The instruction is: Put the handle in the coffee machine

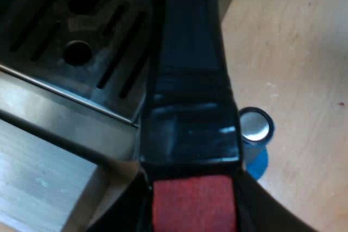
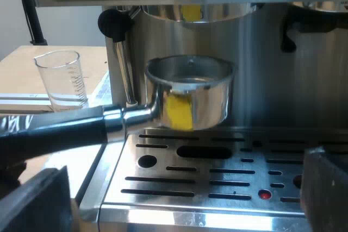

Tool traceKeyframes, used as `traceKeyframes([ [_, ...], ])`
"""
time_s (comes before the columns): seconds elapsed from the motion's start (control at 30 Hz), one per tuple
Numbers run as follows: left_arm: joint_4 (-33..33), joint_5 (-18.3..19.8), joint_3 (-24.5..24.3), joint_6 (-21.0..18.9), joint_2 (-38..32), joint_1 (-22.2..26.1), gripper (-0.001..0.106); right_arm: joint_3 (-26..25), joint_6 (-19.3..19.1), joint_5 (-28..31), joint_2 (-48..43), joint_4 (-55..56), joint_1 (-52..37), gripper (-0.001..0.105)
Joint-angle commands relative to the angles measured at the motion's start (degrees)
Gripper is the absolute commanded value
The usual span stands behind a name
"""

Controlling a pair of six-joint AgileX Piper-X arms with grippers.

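Note:
The metal holder's basket hangs level over the espresso machine's drip tray, a little below the round group head and apart from it. Its dark handle runs out sideways past the tray's edge. In the left wrist view the handle stretches away over the drip tray, and my left gripper is shut on its red end. My right gripper faces the machine's front, open, its fingers wide apart with nothing between them.
A measuring glass stands on the wooden table beside the machine. The steam wand with its black knob hangs close by the basket. A blue tamper stands on the table next to the tray's corner.

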Motion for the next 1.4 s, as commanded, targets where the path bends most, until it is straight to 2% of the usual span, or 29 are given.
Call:
traceKeyframes([
  [0.03,-1.41,3.81,-1.26,-0.8,-0.07,-0.09,0.0,0.0,-0.57,0.84,-0.22,-0.34,0.01,0.086],
  [0.4,-4.25,3.81,-3.12,-0.8,0.19,-0.09,0.0,0.0,-0.57,0.75,-0.22,-0.34,-1.23,0.086],
  [0.6,-5.21,3.81,-3.11,-1.03,0.74,-2.42,0.0,0.0,-0.57,0.75,-0.22,-0.34,-1.23,0.086],
  [0.87,-9.72,3.71,-3.11,-9.57,2.45,-3.67,0.0,0.0,-0.57,0.75,-0.22,-0.34,-1.23,0.086],
  [1.0,-10.21,3.42,-3.11,-9.68,2.62,-3.68,0.0,0.0,-0.57,0.75,-0.22,-0.34,-1.23,0.086],
  [1.13,-11.66,1.24,-3.11,-9.68,2.62,-3.68,0.0,0.0,-0.57,0.75,-0.22,-0.34,-1.23,0.086],
  [1.4,-13.03,1.17,-4.45,-9.52,2.62,-3.68,0.0,0.0,-0.57,0.75,-0.22,-0.34,-1.23,0.086],
])
